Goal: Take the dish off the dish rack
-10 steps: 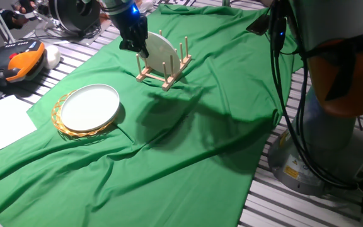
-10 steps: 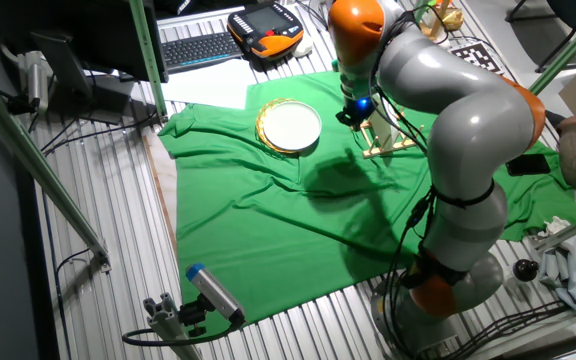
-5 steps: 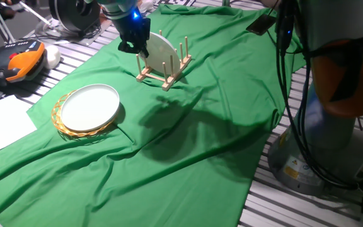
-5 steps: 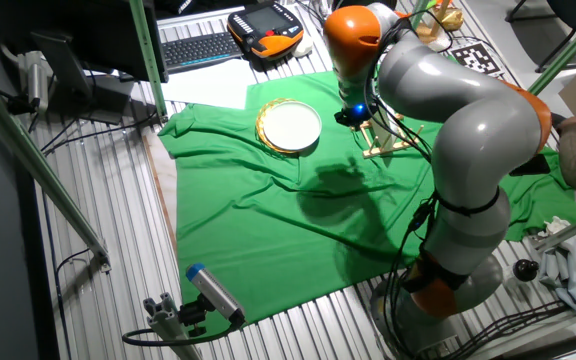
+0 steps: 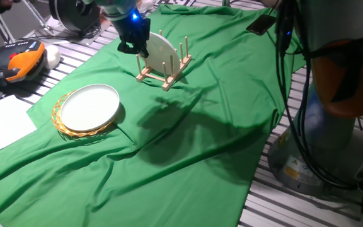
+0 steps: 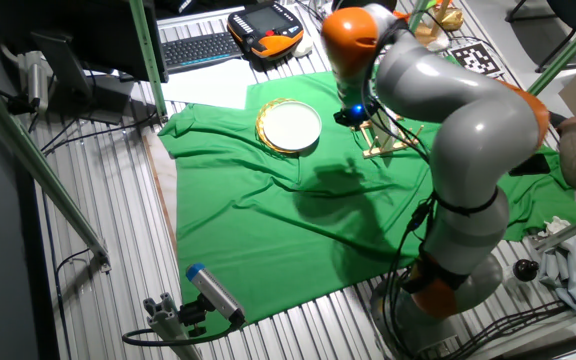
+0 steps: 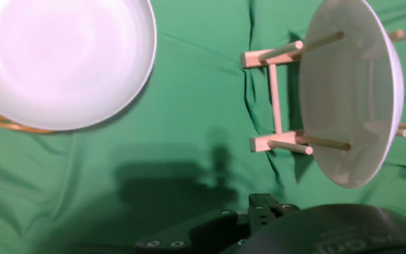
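Observation:
The dish [image 5: 164, 53] is a white plate standing on edge between the pegs of the small wooden dish rack [image 5: 166, 74] on the green cloth. The hand view shows the dish [image 7: 351, 92] and the rack [image 7: 277, 99] at the right. My gripper [image 5: 137, 49] hangs just left of the dish, at its near rim. Its dark fingers overlap the dish's edge in one fixed view. The hand view shows the dark fingers and hand body at the bottom edge, with the dish off to the side. In the other fixed view the gripper [image 6: 354, 113] is beside the rack [image 6: 392, 146].
A second white plate [image 5: 89, 106] lies flat on a round wicker mat [image 5: 64, 126] to the left of the rack; it also shows in the hand view [image 7: 62, 56]. An orange pendant [image 5: 19, 62] and a keyboard lie off the cloth. The arm's base [image 5: 333, 94] stands at the right.
The arm's upper links shifted a little and the hand turned slightly in place. The dish and the rack have not moved.

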{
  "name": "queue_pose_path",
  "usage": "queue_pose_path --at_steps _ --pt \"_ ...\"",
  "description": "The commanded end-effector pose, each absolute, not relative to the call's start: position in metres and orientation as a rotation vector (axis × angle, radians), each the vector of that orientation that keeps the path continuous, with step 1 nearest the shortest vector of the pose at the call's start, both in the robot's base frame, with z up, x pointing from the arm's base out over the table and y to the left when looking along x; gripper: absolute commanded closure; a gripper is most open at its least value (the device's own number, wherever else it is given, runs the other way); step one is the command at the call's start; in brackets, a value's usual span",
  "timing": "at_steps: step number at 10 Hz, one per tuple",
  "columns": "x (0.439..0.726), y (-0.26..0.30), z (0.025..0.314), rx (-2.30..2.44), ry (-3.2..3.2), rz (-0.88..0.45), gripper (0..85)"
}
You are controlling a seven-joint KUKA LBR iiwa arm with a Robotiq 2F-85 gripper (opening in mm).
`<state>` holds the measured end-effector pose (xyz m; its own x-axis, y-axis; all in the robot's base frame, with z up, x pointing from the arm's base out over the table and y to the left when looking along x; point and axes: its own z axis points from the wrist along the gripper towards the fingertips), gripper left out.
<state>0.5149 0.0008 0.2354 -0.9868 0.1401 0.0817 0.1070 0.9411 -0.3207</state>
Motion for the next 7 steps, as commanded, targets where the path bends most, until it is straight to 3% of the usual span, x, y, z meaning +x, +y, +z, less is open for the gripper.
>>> queue_pose_path --at_steps 1,4,5,7 --pt "0.516 -0.002 0.237 -0.186 -2.986 0.517 51.0" --pt "0.541 -0.066 0.246 -0.167 -3.011 0.511 51.0" --pt "0.548 -0.083 0.245 -0.152 -3.015 0.508 34.0" --pt "0.557 -0.103 0.244 -0.135 -3.027 0.525 34.0"
